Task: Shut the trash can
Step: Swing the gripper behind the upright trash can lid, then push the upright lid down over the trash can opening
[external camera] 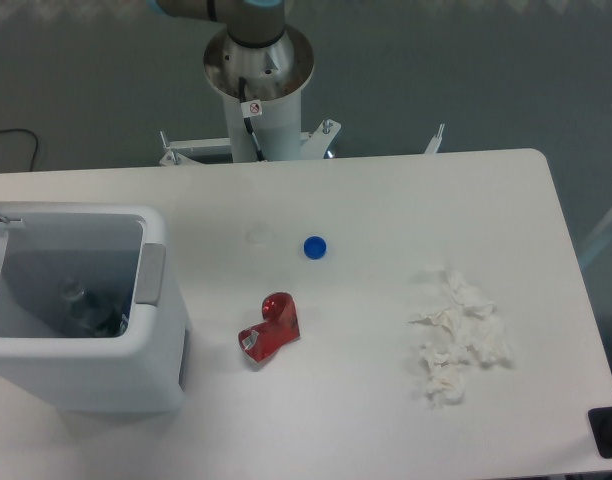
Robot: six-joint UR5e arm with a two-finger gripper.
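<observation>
We see the trash can (81, 310) standing open at the left edge of the tabletop (386, 200), grey inside showing. Our pincer is out of view. A crushed red can (270, 327), blue cap (314, 246) and crumpled tissues (458, 335) lie nearby.

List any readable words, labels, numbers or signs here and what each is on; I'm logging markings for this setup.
No text can be read in this picture.
Sticker on the robot's white pedestal: a small round red-and-white sign, too small to make out.
Crushed red can: no legible print.
Trash can, blue cap, crumpled tissues: no markings visible.
</observation>
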